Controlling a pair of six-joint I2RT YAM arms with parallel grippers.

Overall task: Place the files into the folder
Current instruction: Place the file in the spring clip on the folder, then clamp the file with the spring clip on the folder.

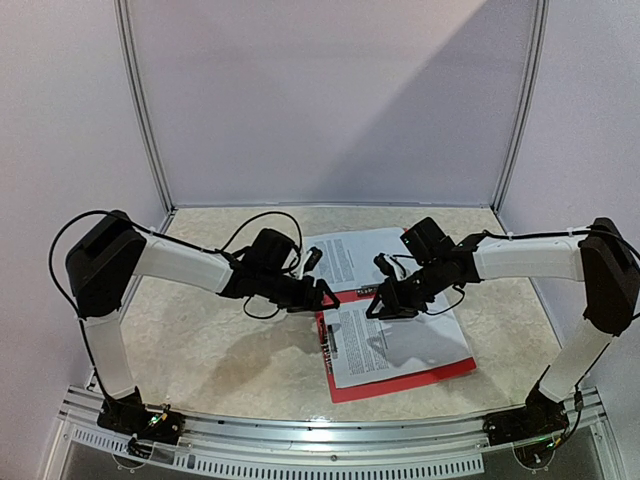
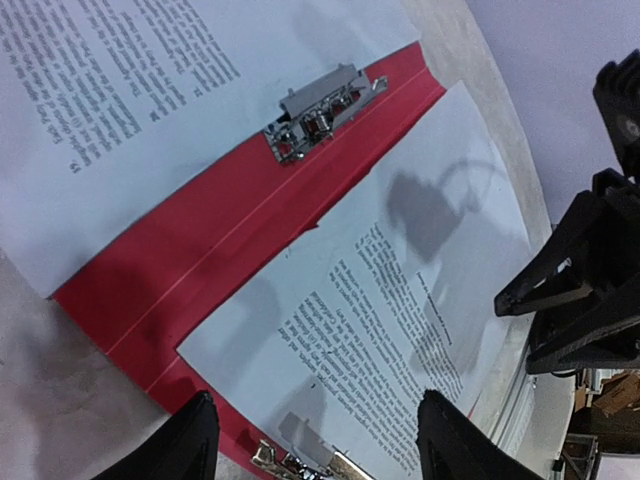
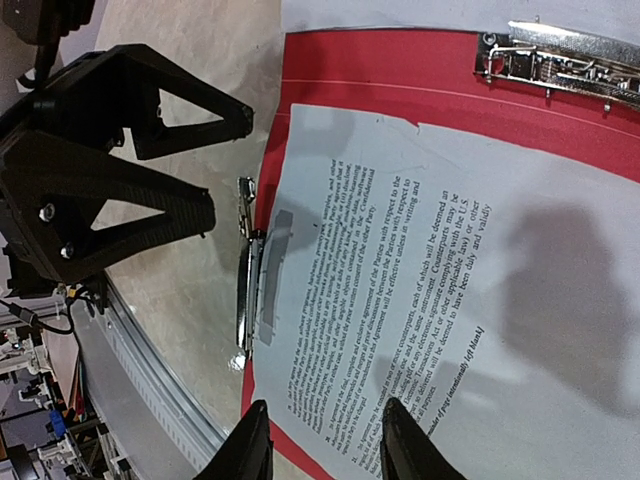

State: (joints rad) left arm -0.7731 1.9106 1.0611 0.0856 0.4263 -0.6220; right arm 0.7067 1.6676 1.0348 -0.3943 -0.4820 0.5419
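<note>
The folder (image 1: 405,383) lies open and flat on the table (image 1: 220,340), a little right of centre, with its red covers facing up. One printed sheet (image 1: 395,340) rests on the nearer cover, set slightly askew, with red showing along its near and left edges. A second printed sheet (image 1: 350,255) lies on the farther side, over the other cover and reaching toward the back wall. A bare red band along the spine separates the two sheets.

Two metal clips are fixed inside. One clip (image 2: 318,112) sits on the red band near the middle of the spine. The other clip (image 3: 250,290) sits at the left edge of the nearer sheet, and its bar lies over the paper's margin.

The left gripper (image 2: 318,445) hangs low above the spine area. Its jaws are spread wide and there is nothing between them. The right gripper (image 3: 322,440) faces it from the other side, above the nearer sheet. Its jaws stand a narrow gap apart and pinch nothing. The two grippers are close together but not touching.
</note>
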